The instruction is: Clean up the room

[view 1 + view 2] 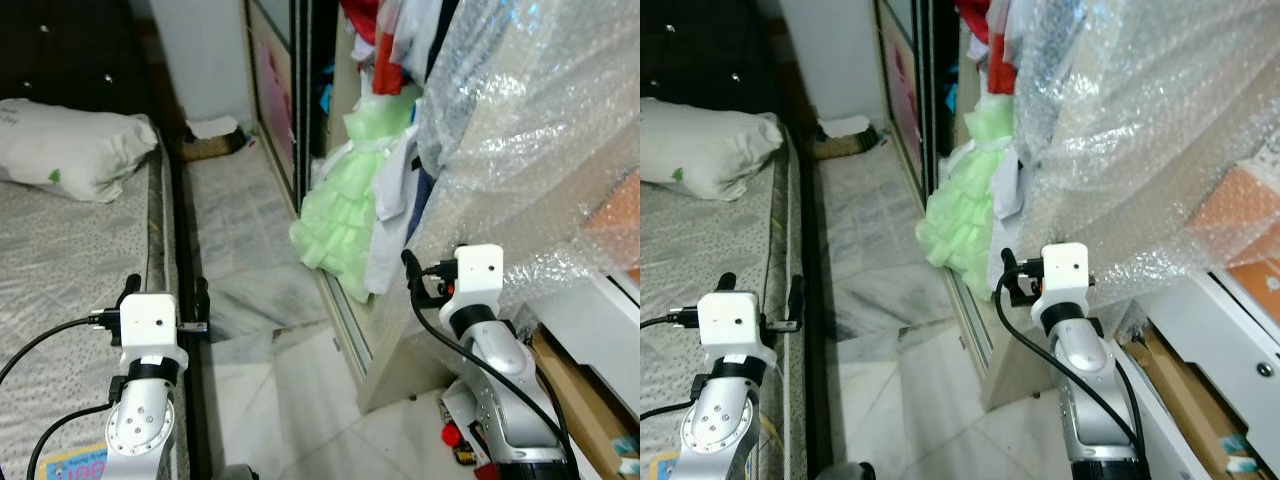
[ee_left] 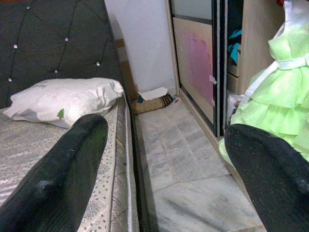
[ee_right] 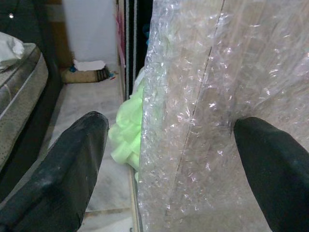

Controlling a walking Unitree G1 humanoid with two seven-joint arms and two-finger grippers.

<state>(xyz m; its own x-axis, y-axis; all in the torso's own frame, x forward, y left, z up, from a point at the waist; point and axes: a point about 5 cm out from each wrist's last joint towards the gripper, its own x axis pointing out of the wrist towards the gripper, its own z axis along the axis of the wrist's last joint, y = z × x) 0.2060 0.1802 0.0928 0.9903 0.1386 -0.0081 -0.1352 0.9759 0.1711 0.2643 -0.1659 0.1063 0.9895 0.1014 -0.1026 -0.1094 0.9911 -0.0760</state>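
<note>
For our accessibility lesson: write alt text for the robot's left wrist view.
Two open black claw fingers frame a narrow marble floor between a bed with a white pillow and a wardrobe holding a light green dress.

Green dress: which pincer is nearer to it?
Right. The right pincer is just beside the green dress; the left pincer sits across the aisle by the mattress.

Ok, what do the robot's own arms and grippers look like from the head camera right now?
Both arms are silver metal with rounded joint housings, each topped by a white boxy wrist module. Black cables loop from the left arm and the right arm. The left gripper and right gripper each have two long matte black fingers.
</note>
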